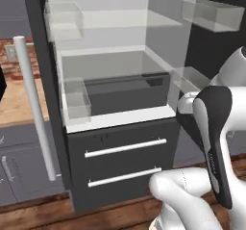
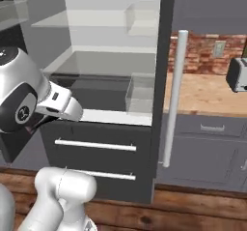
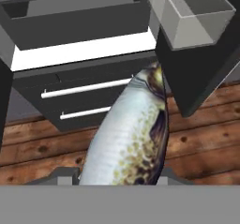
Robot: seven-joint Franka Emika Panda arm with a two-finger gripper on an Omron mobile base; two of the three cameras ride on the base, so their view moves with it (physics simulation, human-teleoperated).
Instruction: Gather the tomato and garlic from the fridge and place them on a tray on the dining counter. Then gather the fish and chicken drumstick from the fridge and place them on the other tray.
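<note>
A silver-grey fish [image 3: 129,134] with a brown speckled back reaches up from the bottom of the hand view, its head pointing toward the open fridge [image 3: 79,26]. My gripper [image 3: 117,177] is shut on the fish's tail end, and its finger tips [image 3: 63,175] just peek out either side of the body. The fish hangs over the wooden floor [image 3: 206,134] in front of the fridge's lower drawers [image 3: 84,88]. The glass shelves [image 1: 115,63] inside the fridge carry nothing that I can see. Tomato, garlic, drumstick and trays are out of view.
The open fridge door with clear bins [image 3: 192,17] stands to the right in the hand view. The other door's long white handle [image 1: 33,108] is at the left in the left base view. A wooden counter with a toaster [image 2: 237,75] lies right of the fridge.
</note>
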